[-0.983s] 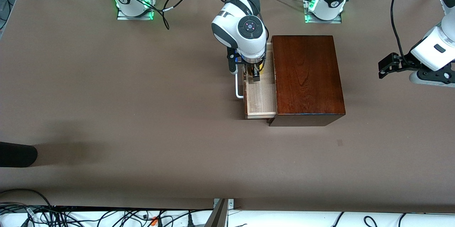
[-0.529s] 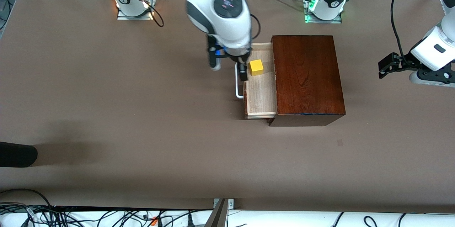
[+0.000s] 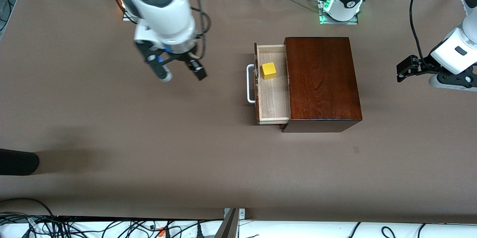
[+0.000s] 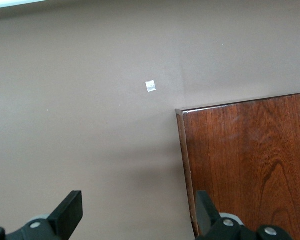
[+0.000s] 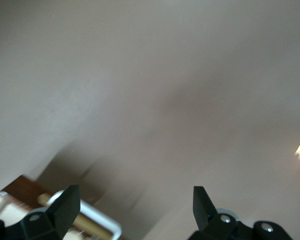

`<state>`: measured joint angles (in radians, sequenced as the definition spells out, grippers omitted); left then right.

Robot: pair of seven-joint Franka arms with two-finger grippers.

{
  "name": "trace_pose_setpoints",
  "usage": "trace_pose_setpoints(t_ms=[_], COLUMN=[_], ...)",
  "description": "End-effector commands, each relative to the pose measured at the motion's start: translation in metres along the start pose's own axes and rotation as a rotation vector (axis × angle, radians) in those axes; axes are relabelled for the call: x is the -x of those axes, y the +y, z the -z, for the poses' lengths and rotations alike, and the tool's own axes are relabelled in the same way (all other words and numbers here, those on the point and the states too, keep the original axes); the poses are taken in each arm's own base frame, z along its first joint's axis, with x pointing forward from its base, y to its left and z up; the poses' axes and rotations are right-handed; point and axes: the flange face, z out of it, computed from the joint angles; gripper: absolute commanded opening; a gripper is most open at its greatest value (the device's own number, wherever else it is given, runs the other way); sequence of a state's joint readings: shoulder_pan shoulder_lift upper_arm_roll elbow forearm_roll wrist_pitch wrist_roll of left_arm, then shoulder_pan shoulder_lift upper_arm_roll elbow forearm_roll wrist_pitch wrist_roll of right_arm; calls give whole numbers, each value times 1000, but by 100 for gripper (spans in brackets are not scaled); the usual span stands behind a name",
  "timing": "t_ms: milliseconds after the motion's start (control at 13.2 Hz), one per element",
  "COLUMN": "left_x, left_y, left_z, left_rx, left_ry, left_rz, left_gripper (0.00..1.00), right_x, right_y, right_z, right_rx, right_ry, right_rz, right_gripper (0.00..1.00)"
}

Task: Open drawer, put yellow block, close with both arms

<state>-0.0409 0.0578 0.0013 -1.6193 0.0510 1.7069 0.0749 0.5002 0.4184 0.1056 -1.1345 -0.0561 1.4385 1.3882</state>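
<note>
since a moment ago the right gripper [image 3: 180,75] has pulled away from the drawer [image 3: 274,100] and now hangs over bare table [image 3: 111,118], fingers wide and empty. yellow block [image 3: 268,71] sits in the open drawer - near its white handle [image 3: 249,83]. left gripper [image 3: 404,69] waits, fingers apart - empty, beside the box [image 3: 320,81].
</note>
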Motion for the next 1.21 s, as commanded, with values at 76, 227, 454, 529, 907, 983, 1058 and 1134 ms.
trace_pose_setpoints(t_ms=[76, 227, 454, 529, 907, 983, 1058, 1134], left_x=[0, 0, 0, 0, 0, 0, 0, 0], left_y=[-2, -2, -2, -1, -1, -1, -1, -1], left_z=[6, 6, 6, 6, 6, 6, 6, 6], left_rx=[7, 7, 7, 7, 7, 8, 9, 8], left_ry=[-5, -5, -5, -5, -6, -5, -6, -5], left_rz=[-20, -20, -19, -22, -22, -22, -20, -22], left_gripper=[100, 100, 100, 100, 100, 100, 100, 100], right_x=[-65, -121, -179, -200, -265, -275, -281, -282], right_y=[92, 142, 194, 210, 273, 281, 285, 287], right_z=[13, 17, 21, 19, 9, 8, 9, 9], right_rx=[25, 8, -10, -14, -34, -35, -36, -37], right_ry=[25, 16, 15, 13, 43, 50, 56, 57], right_rz=[269, 432, 603, 657, 807, 828, 849, 851], right_gripper=[100, 100, 100, 100, 100, 100, 100, 100])
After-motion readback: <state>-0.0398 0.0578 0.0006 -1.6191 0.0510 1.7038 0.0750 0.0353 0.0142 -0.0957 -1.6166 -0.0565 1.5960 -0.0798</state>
